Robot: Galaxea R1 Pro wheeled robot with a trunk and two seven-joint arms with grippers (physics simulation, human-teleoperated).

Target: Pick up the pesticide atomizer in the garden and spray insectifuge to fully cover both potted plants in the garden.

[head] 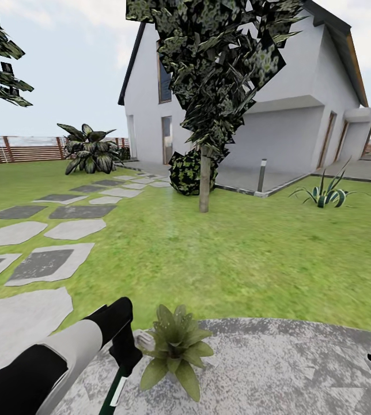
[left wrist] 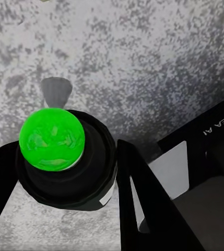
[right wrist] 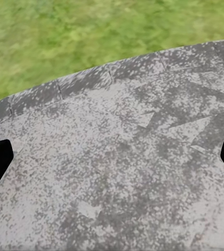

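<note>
1. The pesticide atomizer (head: pixel 116 393) sits at the lower left of the head view, gripped by the left gripper (head: pixel 127 353) low over the grey paved patio (head: pixel 277 369). In the left wrist view the bottle (left wrist: pixel 65 162) is seen end-on, its bright green cap facing the camera, with the dark fingers (left wrist: pixel 143 204) closed against its sides.
2. Its long axis runs nearly upright: only the dark green body with a white band hangs below the gripper in the head view, leaning slightly toward the bottom edge. Which way the nozzle faces cannot be told.
3. Just right of the gripper, lower centre of the head view, stands a potted plant (head: pixel 177 349), a low rosette of olive leaves on the patio edge.
4. The step in hand appears to be spraying this plant. Doing it well likely means turning the spray end toward the rosette and sweeping across all leaves, keeping the grip firm so the bottle does not slip.
5. The right gripper (right wrist: pixel 112 157) has its fingers spread wide over bare paving, holding nothing.
6. Beyond lie lawn (head: pixel 237 242), stepping stones (head: pixel 47 262), a tree (head: pixel 205 173) and a white house (head: pixel 301 115).
</note>
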